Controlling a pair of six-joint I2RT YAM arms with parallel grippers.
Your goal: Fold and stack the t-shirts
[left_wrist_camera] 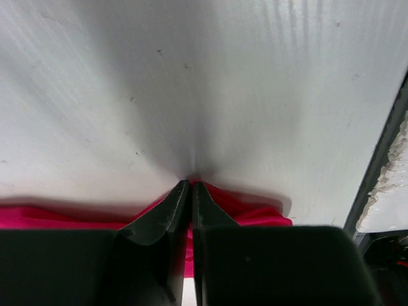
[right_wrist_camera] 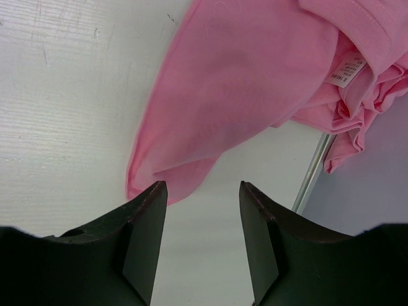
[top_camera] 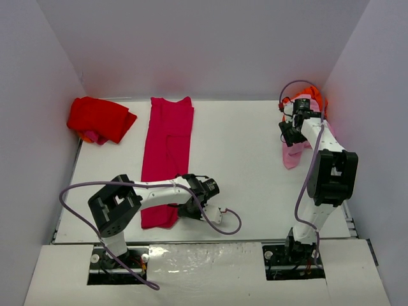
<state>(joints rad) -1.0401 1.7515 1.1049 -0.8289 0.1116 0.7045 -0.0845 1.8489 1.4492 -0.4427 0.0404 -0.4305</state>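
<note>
**Ana:** What did the top view show?

**Ben:** The crimson shirt (top_camera: 167, 150) lay as 1 long strip at about 9 o'clock on the table (top_camera: 255, 178). It was folded the long way only. The left gripper (top_camera: 186, 210) was at its near end, toward 6 o'clock. The red shirt (top_camera: 101, 119) sat folded at 10 o'clock, with bits of other colors peeking out under it.

**Ana:** And the other side?

**Ben:** At 2 o'clock the pink shirt (top_camera: 292, 155) and the orange shirt (top_camera: 317, 101) lay in a messy heap. The right gripper (top_camera: 292, 132) was over them.

**Ana:** And the left wrist view?

**Ben:** Its 2 fingers were pressed together, pinching the edge of the crimson cloth.

**Ana:** And the right wrist view?

**Ben:** Its 2 fingers stood apart and held nothing. The pink shirt lay crumpled just past them.

**Ana:** So how far along was it?

**Ben:** I think a few shirts were done, 1 was half folded, and 2 were not begun. The stack was well started.
</note>
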